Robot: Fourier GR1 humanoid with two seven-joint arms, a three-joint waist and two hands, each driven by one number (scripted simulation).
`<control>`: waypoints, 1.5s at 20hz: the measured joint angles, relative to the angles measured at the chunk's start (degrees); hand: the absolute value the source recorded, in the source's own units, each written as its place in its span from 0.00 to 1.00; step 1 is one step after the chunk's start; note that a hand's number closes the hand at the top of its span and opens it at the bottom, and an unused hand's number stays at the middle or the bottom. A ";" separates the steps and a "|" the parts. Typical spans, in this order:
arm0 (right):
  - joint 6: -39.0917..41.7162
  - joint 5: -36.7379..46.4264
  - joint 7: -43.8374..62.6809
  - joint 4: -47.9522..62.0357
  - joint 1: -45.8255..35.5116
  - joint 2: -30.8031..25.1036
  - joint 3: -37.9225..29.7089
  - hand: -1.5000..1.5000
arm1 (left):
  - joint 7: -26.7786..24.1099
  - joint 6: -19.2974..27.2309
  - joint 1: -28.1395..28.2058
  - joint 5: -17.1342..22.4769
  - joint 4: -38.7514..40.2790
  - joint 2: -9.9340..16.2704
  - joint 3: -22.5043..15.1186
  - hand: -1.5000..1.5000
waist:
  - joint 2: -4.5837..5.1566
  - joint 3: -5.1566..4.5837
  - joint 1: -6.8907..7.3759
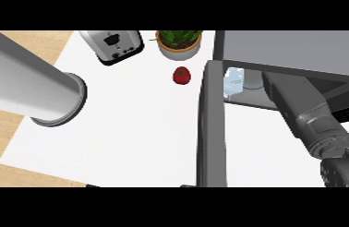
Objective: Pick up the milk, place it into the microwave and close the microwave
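Reaching deep into the microwave (286,46), the right hand is hidden by its roof, so I cannot tell its finger state. Milk (233,80) stands inside at the left of the cavity, near the opening. Judgement: placement step. Let go only once it sits flat, then pull the right forearm (303,115) straight out, clear of the open door (210,129). A grey cylinder stands far left; my left hand is out of view.
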 measured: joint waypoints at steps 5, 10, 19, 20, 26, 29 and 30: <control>-1.87 -0.10 -0.30 -0.01 -0.13 0.97 -0.28 0.00 | -0.02 -0.55 0.82 -1.74 0.31 -1.71 -1.44 0.00 | -0.43 -0.48 -1.17; -0.01 -0.14 0.04 0.33 0.05 1.43 -0.22 0.00 | -0.83 -1.78 2.11 -4.35 -0.39 -4.39 -3.19 0.00 | -1.23 -0.86 -2.35; 14.57 -2.69 -0.90 -0.49 2.19 0.98 -2.16 0.00 | -2.78 -7.89 3.15 -9.17 1.07 -9.18 -9.74 0.00 | -3.06 -1.82 -5.77; 16.65 -3.10 -1.14 -0.66 2.46 1.03 -2.48 0.00 | -2.69 -8.64 3.15 -9.93 1.37 -9.54 -10.80 0.00 | -3.17 -1.88 -6.08; 26.61 -5.98 -6.23 -2.22 7.31 3.33 -4.58 0.00 | -3.17 -13.95 3.98 -15.38 3.57 -11.53 -15.50 0.00 | -4.43 -2.18 -7.92; 30.79 -7.20 -7.87 -3.13 9.92 5.16 -5.08 0.00 | -3.95 -15.24 2.71 -19.61 5.11 -12.89 -16.65 0.00 | -5.07 -2.28 -9.03; 31.50 -7.30 -8.40 -3.50 10.88 6.11 -4.89 0.00 | -4.52 -15.03 2.09 -21.61 5.72 -13.59 -17.68 0.00 | -5.27 -2.32 -9.38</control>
